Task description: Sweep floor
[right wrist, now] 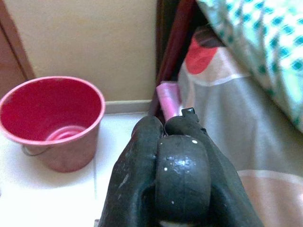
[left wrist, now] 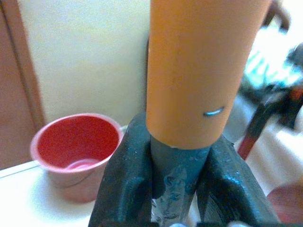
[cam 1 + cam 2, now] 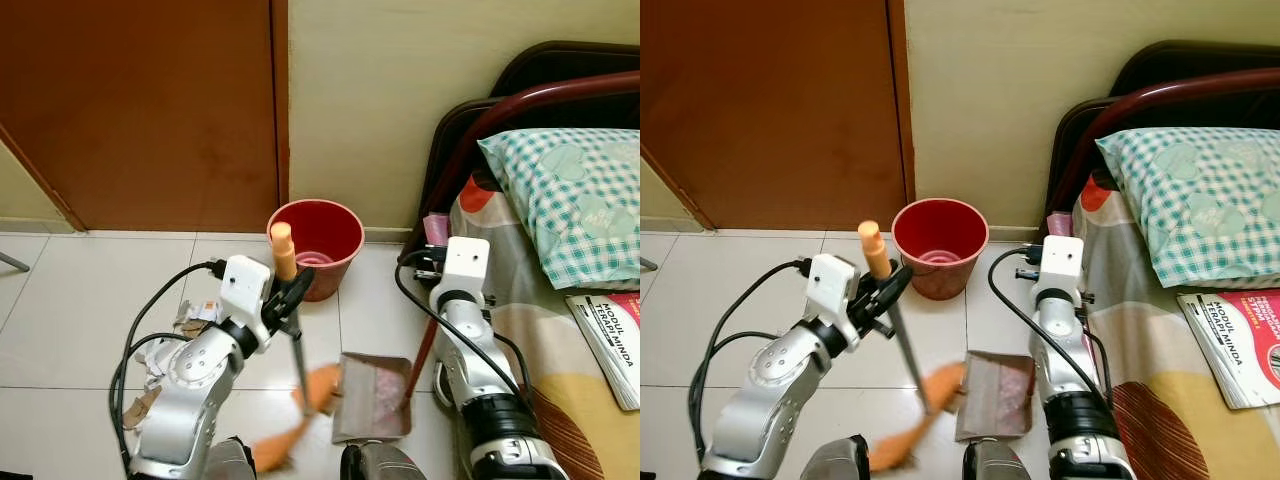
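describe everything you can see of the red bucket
The red bucket is a round, plastic-looking pail, upright with its mouth open. It tapers toward the base; the inside bottom shows paler concentric rings and looks empty. A thin wire handle hangs low against its side in the right wrist view. It stands on the white tiled floor against the cream wall, between the brown door and the bed frame. Neither gripper touches it.

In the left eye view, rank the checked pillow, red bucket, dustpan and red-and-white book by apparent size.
1. Green-and-white checked pillow
2. Round red plastic bucket
3. Flat grey dustpan and red-and-white book: look alike; the book is cropped.
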Robot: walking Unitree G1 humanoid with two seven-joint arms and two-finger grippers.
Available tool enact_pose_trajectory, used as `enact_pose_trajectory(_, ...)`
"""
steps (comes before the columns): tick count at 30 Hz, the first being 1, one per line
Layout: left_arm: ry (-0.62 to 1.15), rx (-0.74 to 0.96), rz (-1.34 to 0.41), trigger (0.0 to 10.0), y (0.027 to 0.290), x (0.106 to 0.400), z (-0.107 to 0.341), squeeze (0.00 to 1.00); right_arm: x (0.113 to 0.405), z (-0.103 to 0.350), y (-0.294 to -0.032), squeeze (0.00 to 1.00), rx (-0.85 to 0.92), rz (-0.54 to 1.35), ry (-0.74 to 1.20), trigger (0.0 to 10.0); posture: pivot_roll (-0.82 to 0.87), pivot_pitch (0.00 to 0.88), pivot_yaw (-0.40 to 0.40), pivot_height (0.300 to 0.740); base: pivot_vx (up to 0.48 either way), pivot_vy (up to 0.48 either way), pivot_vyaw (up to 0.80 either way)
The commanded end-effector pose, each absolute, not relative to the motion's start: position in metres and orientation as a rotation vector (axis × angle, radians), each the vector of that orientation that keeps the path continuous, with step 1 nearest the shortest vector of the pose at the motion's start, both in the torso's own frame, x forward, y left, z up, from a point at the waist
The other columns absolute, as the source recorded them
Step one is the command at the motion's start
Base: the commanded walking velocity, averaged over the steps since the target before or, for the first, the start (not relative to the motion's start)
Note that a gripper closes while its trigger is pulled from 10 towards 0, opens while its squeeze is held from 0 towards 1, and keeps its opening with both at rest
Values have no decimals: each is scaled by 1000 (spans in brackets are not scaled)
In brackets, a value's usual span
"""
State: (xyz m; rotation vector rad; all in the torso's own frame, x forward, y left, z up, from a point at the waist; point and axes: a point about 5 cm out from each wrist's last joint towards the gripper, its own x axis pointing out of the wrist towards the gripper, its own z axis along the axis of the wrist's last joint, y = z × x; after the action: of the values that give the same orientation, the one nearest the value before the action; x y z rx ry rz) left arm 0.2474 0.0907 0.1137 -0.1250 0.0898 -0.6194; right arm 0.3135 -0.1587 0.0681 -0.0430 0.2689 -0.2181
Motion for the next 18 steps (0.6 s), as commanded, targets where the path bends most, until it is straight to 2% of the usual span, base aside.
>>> enact_pose_trajectory(1,63,-225,-625,10000,84,249,120,0,314,64,-153,0,-23,-186,307,10000,20,159,-67,740,0,0,0)
enact_pose_trajectory(5,16,-270,-500,10000,94,264,129,0,313,58,-139,0,13,-109,356,10000,15,155,-65,740,0,0,0)
enact_pose_trajectory(9,-8,-262,-445,10000,103,270,132,0,312,57,-137,0,30,-99,359,10000,15,152,-64,740,0,0,0)
enact_pose_trajectory(12,-70,-197,-315,10000,128,276,140,0,312,59,-141,0,28,-102,346,10000,17,151,-65,740,0,0,0)
enact_pose_trajectory(18,-113,-63,-245,10000,157,279,150,0,315,62,-148,0,26,-104,329,10000,21,151,-69,740,0,0,0)
